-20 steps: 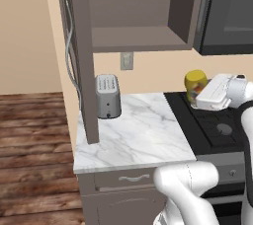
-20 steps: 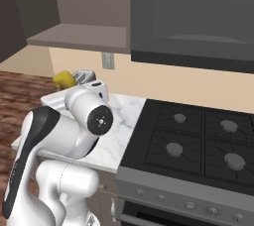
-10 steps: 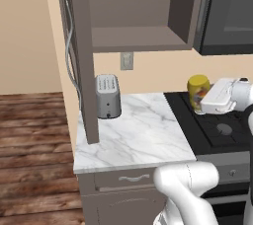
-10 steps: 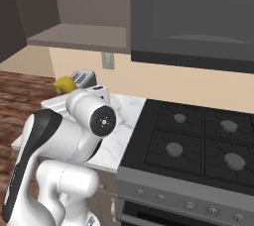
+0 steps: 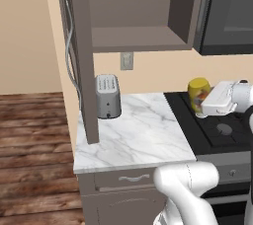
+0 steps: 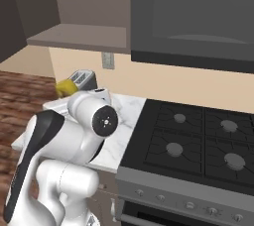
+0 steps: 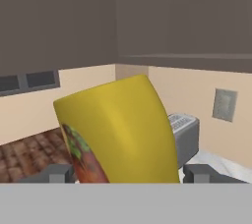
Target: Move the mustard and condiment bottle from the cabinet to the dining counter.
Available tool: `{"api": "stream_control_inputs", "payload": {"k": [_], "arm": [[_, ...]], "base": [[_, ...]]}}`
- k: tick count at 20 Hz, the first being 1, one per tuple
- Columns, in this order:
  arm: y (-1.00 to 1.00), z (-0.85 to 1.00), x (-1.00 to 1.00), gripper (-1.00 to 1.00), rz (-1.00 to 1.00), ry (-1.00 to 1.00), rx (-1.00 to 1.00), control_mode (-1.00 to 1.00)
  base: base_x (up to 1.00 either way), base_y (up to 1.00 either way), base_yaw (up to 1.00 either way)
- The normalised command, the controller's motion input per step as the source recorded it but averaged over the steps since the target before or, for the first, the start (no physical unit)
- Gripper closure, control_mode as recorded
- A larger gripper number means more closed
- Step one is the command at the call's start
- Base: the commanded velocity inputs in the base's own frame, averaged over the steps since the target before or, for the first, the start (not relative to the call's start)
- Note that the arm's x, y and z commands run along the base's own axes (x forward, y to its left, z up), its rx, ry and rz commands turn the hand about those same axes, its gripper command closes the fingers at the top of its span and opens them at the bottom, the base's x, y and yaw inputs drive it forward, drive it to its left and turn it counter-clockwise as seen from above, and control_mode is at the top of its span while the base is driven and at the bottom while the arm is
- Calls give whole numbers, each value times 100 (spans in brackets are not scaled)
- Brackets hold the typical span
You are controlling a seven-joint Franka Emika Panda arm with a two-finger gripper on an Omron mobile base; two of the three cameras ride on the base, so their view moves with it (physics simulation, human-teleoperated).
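The hand (image 7: 123, 176) grips the mustard (image 7: 120, 134), one dark finger (image 7: 59, 173) on each side of its yellow body. The mustard (image 5: 199, 93) hangs in the air above the marble bench, clear of the surface, left of the stove. A toaster (image 5: 107, 95) stands at the bench's back. Above, the cabinet (image 5: 143, 39) stands open, its lower shelf bare.

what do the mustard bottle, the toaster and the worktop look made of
Mustard bottle: likely plastic, smooth matte yellow, printed label. Toaster: probably brushed metal, dull silver-grey with top slots. Worktop: looks like polished marble, white with grey veins; being rendered, it could be laminate.
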Motion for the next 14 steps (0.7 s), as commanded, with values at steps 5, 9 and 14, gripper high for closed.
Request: {"api": "stream_control_inputs", "payload": {"k": [5, 9, 14], "arm": [[-14, -12, -6, 100, 0, 0, 0, -100], [-13, -11, -11, 100, 0, 0, 0, -100], [-2, -11, -5, 100, 0, 1, 0, -100]], "base": [[0, 0, 0], [0, 0, 0], [0, 0, 0]]}}
